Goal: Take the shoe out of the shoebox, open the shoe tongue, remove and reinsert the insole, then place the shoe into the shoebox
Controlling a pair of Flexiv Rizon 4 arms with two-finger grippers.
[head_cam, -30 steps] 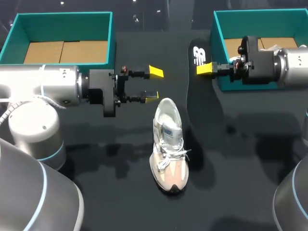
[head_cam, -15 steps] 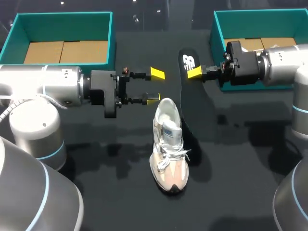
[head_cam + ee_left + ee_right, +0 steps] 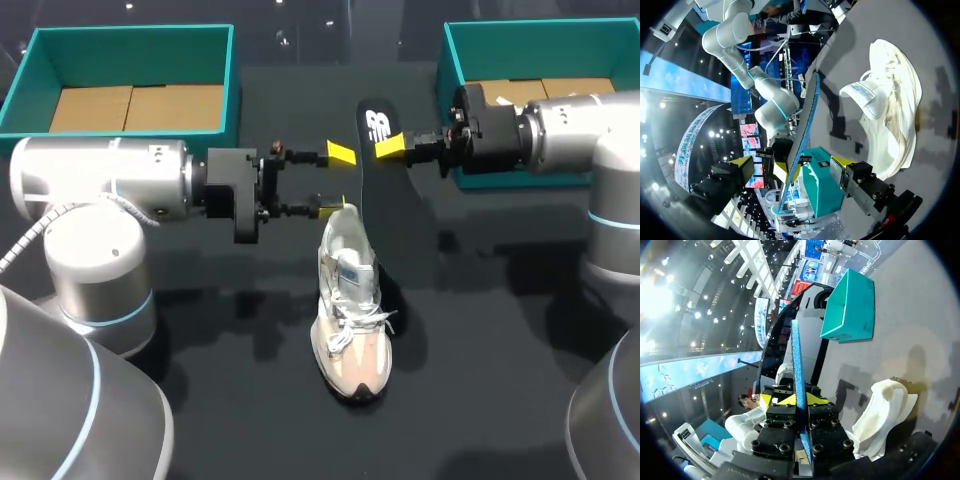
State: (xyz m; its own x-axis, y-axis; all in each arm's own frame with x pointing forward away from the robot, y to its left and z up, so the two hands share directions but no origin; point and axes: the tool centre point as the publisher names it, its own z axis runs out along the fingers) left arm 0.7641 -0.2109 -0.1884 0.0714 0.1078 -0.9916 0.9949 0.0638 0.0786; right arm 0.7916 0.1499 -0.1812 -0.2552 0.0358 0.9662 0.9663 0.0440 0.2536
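The insole (image 3: 372, 128) was held on edge above the table (image 3: 200, 330), its black top with a white logo turned toward the head camera, and it was pinched near one end by the right gripper (image 3: 392, 147), whose yellow tips were pressed on it from both sides. Its lower part ran down beside the heel of the shoe (image 3: 350, 310), a white trainer that stood upright on the dark surface with its toe toward the robot and its tongue raised. The left gripper (image 3: 337, 180) was set just beside the heel with its fingers spread, gripping nothing. From the left wrist, the insole (image 3: 802, 135) was seen standing edge-on ahead of the left gripper (image 3: 791, 166), between the two parted fingers and apart from both (a gap the head view did not make clear), with the shoe (image 3: 890, 115) off to one side. From the right wrist, the blue underside of the insole (image 3: 796, 360) was shown clamped in the right gripper (image 3: 795, 400), a colour hidden from above. Two teal shoeboxes were placed at the far side of the table, the left shoebox (image 3: 232, 90) and the right shoebox (image 3: 450, 70), both well apart from the shoe.
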